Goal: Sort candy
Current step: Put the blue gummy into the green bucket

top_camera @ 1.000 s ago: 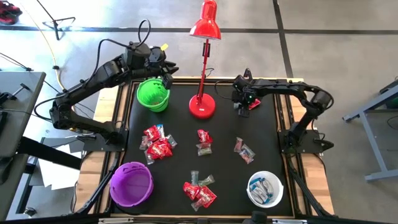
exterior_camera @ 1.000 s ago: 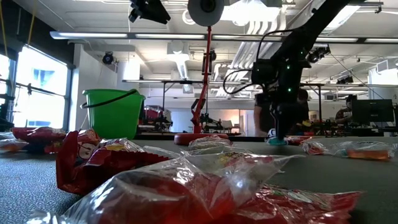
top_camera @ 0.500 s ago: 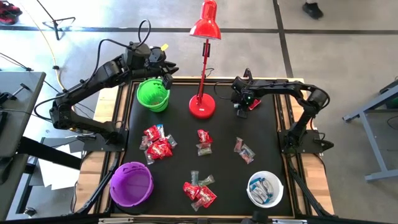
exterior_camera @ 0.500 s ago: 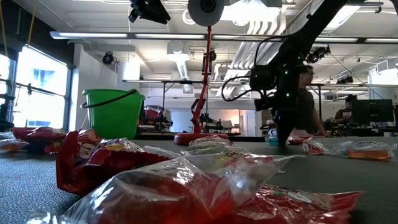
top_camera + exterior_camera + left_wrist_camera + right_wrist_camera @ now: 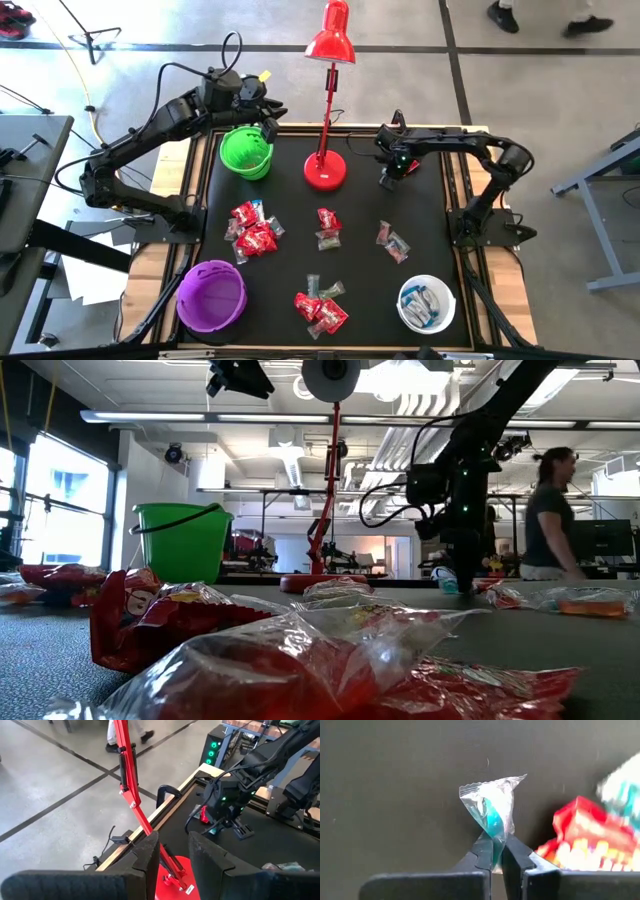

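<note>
My right gripper [image 5: 388, 180] stands at the mat's far right, pointing down, shut on a clear-wrapped blue-green candy [image 5: 492, 805]. A red candy [image 5: 580, 835] lies right beside it. The low view shows that gripper [image 5: 452, 582] down at mat level. My left gripper [image 5: 268, 125] hangs over the green bowl [image 5: 224, 150] at the far left, its fingers [image 5: 150, 852] apart with nothing between them. More candy lies on the black mat in small heaps [image 5: 252, 228], [image 5: 327, 228], [image 5: 392, 240]. My right gripper pinches the near end of the candy's clear wrapper [image 5: 495, 837] between its two fingertips. The fingers come from above, pointing down. The rest of the wrapper sticks out past the fingertips over the mat; whether it is lifted clear I cannot tell.
A red desk lamp [image 5: 325, 172] stands at the far middle, between the arms. A purple bowl [image 5: 183, 290] sits at the near left and a white bowl [image 5: 404, 296] holding candy at the near right. Another heap of candy [image 5: 320, 305] lies at the near middle. A person walks behind the table [image 5: 545, 510].
My right gripper has rolled about its wrist in place and shut on the clear-wrapped candy. My left gripper has kept still over the green bowl. A person has walked past behind the table.
</note>
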Robot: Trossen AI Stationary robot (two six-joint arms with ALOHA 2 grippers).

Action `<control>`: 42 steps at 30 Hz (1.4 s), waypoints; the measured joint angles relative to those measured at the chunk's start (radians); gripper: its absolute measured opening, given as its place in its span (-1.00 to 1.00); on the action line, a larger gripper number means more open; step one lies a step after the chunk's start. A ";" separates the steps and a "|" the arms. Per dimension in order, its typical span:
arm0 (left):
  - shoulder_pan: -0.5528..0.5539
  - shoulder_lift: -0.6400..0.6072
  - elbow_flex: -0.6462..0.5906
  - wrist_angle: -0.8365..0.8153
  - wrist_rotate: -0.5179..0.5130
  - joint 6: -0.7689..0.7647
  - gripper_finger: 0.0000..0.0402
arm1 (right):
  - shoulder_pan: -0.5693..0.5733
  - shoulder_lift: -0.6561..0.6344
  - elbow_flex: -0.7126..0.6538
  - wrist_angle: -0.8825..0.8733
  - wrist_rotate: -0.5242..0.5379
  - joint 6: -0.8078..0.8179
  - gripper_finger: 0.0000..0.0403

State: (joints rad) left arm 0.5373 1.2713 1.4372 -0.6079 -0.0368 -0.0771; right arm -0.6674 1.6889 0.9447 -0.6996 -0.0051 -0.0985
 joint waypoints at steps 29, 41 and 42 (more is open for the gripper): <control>-0.141 0.000 0.000 0.332 0.108 -0.124 -0.55 | 0.189 -0.567 0.004 0.870 -0.182 0.495 -0.94; -0.246 0.069 0.000 0.453 0.028 -0.181 -0.55 | 0.324 -0.563 0.004 1.029 -0.109 0.493 -0.94; -0.257 0.083 0.000 0.467 0.029 -0.182 -0.55 | 0.328 -0.563 0.004 1.028 -0.109 0.493 -0.94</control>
State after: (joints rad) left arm 0.2802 1.3539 1.4372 -0.1406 -0.0082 -0.2596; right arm -0.3395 1.1259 0.9485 0.3284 -0.1143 0.3943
